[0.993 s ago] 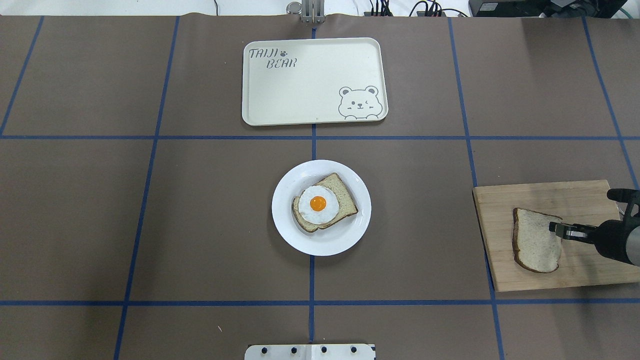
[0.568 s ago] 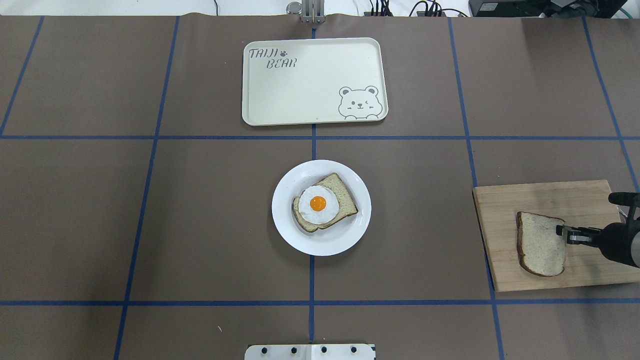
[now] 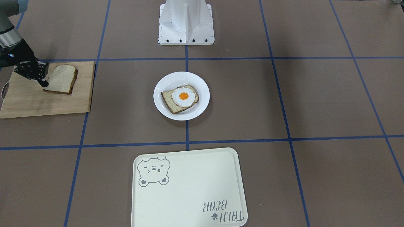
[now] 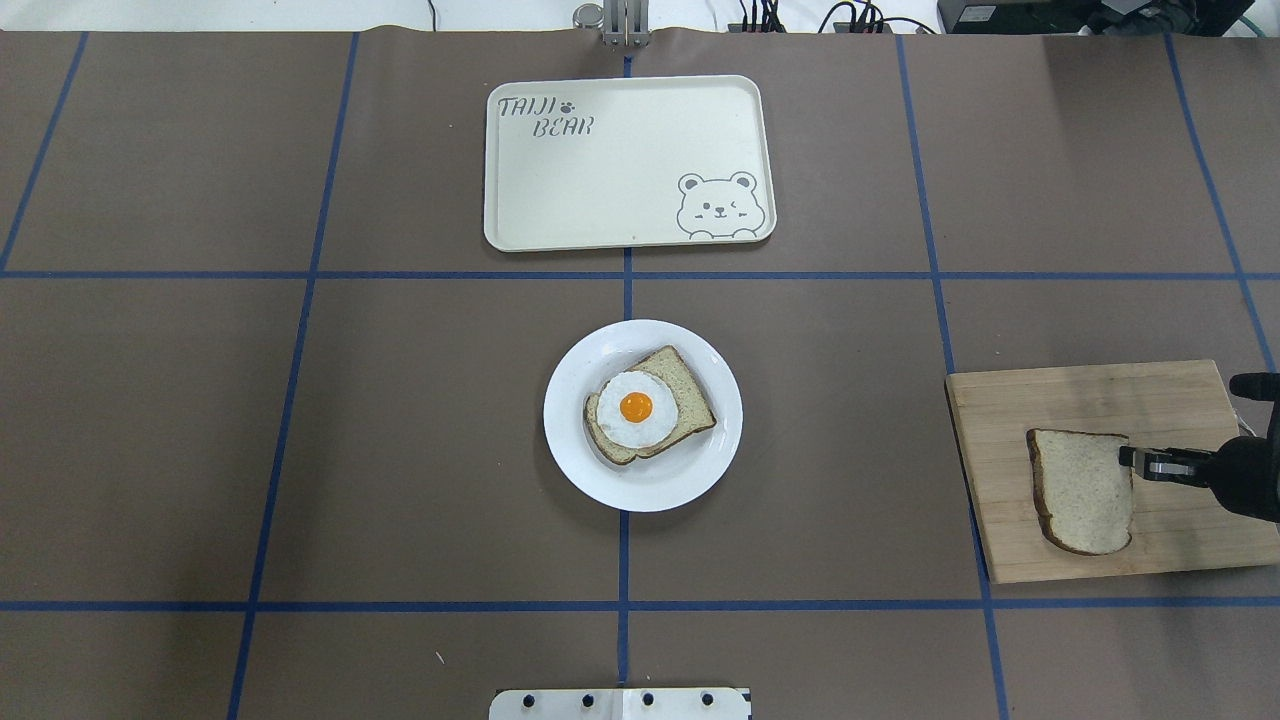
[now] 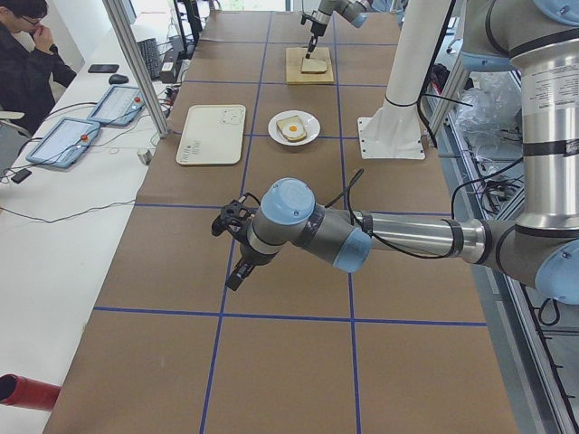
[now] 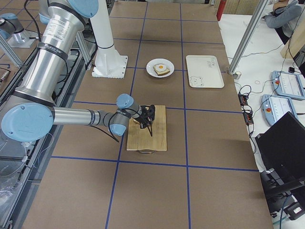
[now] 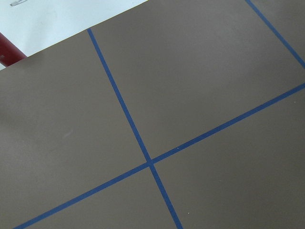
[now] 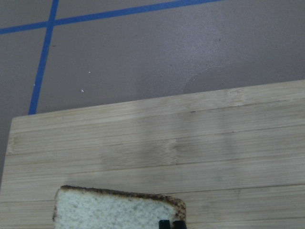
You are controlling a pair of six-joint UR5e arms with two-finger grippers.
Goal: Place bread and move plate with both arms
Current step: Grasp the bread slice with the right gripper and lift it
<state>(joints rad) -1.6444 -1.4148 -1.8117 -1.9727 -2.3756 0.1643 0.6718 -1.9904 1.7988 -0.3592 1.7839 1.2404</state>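
Your right claw (image 4: 1128,457) is pinched almost closed on the crust corner of the bread (image 4: 1080,492), over on the wooden board (image 4: 1050,400) at the table's right end. The plate (image 4: 575,440) sits mid-table with the egg toast (image 4: 690,400) on it. Honestly, you can't tell if the left claw (image 5: 233,249) is open or closed.

So the plate (image 4: 690,480) sits mid-table with the egg-topped slice (image 4: 650,405) on it, tray (image 4: 620,180) straight beyond it, pedestal (image 4: 620,703) on the robot's side. The cutting board (image 4: 1050,400) is well off to the robot's right, with the bread (image 4: 1085,495) on it.
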